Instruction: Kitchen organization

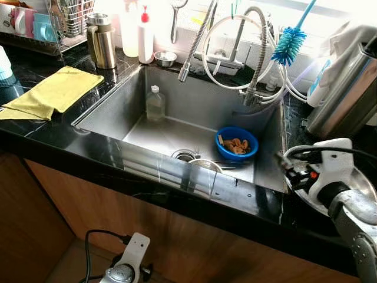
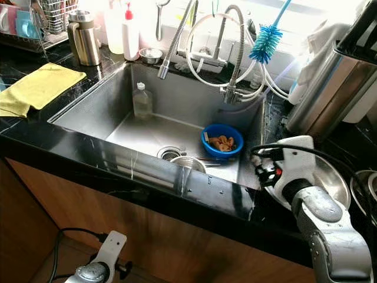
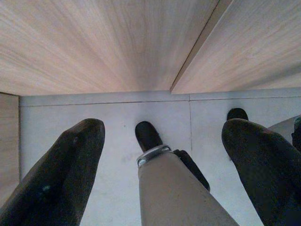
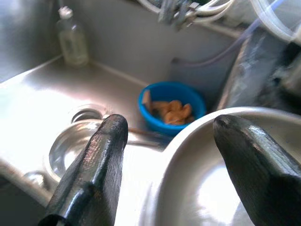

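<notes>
Steel bowl [image 4: 221, 183] before blue bowl [image 4: 171, 106]

Steel-grey sink [image 1: 118, 112], blue bowl [image 1: 237, 143] inside it holding orange-brown scraps, clear bottle [image 1: 155, 104] at its back wall, glossy black white-veined tabletop [image 1: 35, 138] around it, yellow cloth [image 1: 56, 91] to its left, blue-bristled brush [image 1: 288, 44] above, wood-grain cabinet front [image 1: 177, 236] below

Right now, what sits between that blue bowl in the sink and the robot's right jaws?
In the right wrist view, the right gripper hovers over a steel bowl's rim; beyond it a thin utensil lies on the sink floor by the blue bowl.
</notes>
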Available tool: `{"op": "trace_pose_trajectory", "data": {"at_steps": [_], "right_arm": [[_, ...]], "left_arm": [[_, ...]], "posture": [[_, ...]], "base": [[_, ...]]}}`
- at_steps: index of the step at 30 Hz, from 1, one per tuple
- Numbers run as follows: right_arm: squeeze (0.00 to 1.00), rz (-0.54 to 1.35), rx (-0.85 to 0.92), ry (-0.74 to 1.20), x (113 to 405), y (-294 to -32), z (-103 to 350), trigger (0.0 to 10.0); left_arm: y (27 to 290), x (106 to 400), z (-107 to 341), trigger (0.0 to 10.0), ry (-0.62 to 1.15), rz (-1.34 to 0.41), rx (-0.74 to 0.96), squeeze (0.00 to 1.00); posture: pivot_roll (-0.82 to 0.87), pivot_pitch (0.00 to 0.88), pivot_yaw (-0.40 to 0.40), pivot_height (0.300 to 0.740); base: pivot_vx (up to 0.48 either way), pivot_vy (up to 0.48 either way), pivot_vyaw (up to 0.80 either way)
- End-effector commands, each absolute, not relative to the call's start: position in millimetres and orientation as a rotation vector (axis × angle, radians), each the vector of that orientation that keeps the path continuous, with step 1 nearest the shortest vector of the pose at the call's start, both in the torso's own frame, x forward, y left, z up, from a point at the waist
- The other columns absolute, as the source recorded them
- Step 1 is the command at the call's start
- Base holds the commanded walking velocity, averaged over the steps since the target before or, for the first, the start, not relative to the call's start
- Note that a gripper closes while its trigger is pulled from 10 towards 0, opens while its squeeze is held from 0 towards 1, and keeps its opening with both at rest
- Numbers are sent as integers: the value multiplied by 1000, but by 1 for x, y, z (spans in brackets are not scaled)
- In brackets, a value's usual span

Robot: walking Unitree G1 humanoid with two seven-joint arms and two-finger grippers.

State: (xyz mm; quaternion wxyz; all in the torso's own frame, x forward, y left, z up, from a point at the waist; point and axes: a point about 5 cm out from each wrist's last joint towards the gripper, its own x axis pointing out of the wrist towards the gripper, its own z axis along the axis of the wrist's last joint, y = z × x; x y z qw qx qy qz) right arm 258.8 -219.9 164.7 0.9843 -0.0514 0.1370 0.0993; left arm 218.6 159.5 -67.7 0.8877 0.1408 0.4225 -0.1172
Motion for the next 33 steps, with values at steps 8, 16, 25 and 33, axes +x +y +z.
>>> {"op": "trace_pose_trajectory", "data": {"at_steps": [8,16,25,33], "right_arm": [[0,210,-85,292,263,-216,167,10000],[0,183,-57,313,265,-213,163,10000],[0,181,-42,334,265,-210,159,10000],[0,165,-22,353,266,-207,155,10000]], "left_arm": [[155,219,-68,10000,876,-257,295,0],[152,220,-67,10000,872,-262,287,0],[152,220,-67,10000,874,-261,282,0],[151,221,-67,10000,875,-263,279,0]], "posture": [[104,53,-133,740],[103,52,-137,740],[103,60,-140,740],[104,62,-139,740]], "base": [[0,0,0],[0,0,0],[0,0,0],[0,0,0]]}}
